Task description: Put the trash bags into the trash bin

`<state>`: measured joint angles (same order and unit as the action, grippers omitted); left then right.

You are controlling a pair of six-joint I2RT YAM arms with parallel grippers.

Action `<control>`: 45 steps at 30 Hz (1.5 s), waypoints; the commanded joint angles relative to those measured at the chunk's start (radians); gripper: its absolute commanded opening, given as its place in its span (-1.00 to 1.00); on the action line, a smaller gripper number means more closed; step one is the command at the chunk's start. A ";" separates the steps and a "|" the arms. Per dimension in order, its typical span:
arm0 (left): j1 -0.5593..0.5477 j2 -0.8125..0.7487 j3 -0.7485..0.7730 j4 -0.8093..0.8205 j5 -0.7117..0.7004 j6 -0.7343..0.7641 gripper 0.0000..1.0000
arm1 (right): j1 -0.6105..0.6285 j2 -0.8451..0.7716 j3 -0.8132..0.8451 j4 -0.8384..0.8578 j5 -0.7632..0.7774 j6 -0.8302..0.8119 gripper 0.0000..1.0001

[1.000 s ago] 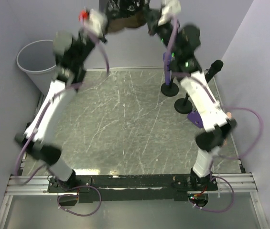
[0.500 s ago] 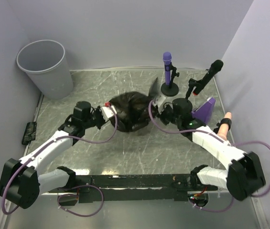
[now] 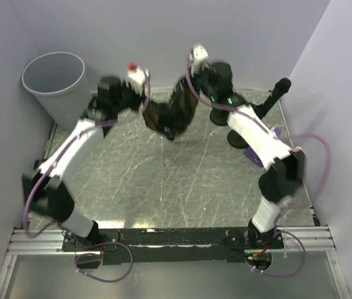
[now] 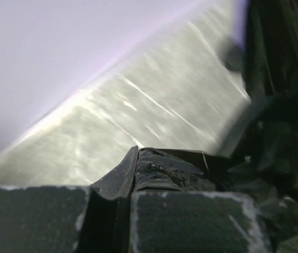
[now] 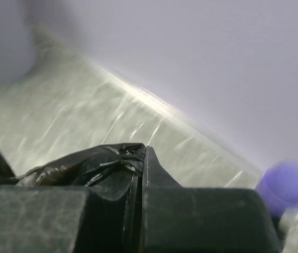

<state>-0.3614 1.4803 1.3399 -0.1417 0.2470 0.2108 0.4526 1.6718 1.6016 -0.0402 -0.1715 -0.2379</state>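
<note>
A black trash bag hangs off the table between my two grippers, near the back wall. My left gripper is shut on its left side, and the left wrist view shows crumpled black plastic pinched in that gripper. My right gripper is shut on the bag's upper right, with a fold of bag clamped in it. The light grey trash bin stands upright at the back left corner, to the left of the left gripper.
A black microphone on a stand and a round black base stand at the back right, beside a purple object. A purple microphone head shows in the right wrist view. Walls close in the back and both sides.
Half a second ago the bag lay on the table between both low grippers. Now both arms are raised and hold it in the air, farther back. A second ago it was higher still.
</note>
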 commanded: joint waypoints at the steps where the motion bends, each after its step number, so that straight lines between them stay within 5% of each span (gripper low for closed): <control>1: 0.114 0.188 0.554 -0.082 -0.153 -0.157 -0.99 | -0.032 0.245 0.583 -0.081 0.154 0.043 -1.00; 4: 0.173 0.343 0.955 -0.177 -0.205 -0.203 -0.99 | -0.045 0.374 0.956 -0.014 0.208 0.016 -1.00; 7: 0.179 0.316 0.988 0.013 -0.224 -0.241 -0.99 | -0.031 0.291 0.922 0.283 0.176 -0.014 -1.00; 10: 0.155 0.133 0.666 0.518 -0.172 -0.175 -0.99 | 0.020 0.171 0.710 0.518 0.084 -0.115 -1.00; 14: -0.006 0.032 0.328 0.801 -0.294 0.122 -0.99 | 0.063 0.067 0.325 0.617 0.055 -0.277 -1.00; 17: -0.021 -0.053 -0.045 0.606 -0.094 0.186 -0.99 | 0.060 0.029 -0.045 0.453 0.197 -0.343 -1.00; 19: -0.022 -0.170 -0.348 0.468 0.074 0.278 -0.99 | 0.054 -0.062 -0.350 0.213 0.117 -0.383 -1.00; 22: -0.025 -0.439 -0.682 0.305 0.251 0.540 -0.99 | 0.054 -0.405 -0.827 0.234 -0.033 -0.396 -1.00; 25: -0.045 -0.590 -0.748 0.203 0.270 0.526 -0.99 | 0.054 -0.592 -0.917 0.116 -0.063 -0.341 -1.00; 32: -0.050 -0.430 -0.504 -0.048 0.261 0.219 -0.99 | 0.057 -0.528 -0.688 -0.072 -0.100 -0.121 -1.00; 38: 0.018 -0.224 -0.282 -0.059 0.176 -0.129 -0.99 | 0.014 -0.321 -0.444 -0.098 -0.069 0.044 -1.00; 41: 0.077 -0.064 -0.058 -0.142 0.120 -0.205 -0.99 | -0.029 -0.112 -0.112 -0.171 -0.042 0.092 -1.00; 45: 0.173 0.164 0.343 -0.242 0.040 -0.277 -0.99 | -0.066 0.259 0.541 -0.364 0.052 0.068 -1.00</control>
<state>-0.2718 1.5063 1.3590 -0.3038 0.3874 0.0772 0.4286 1.6962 1.6382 -0.2481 -0.2119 -0.2047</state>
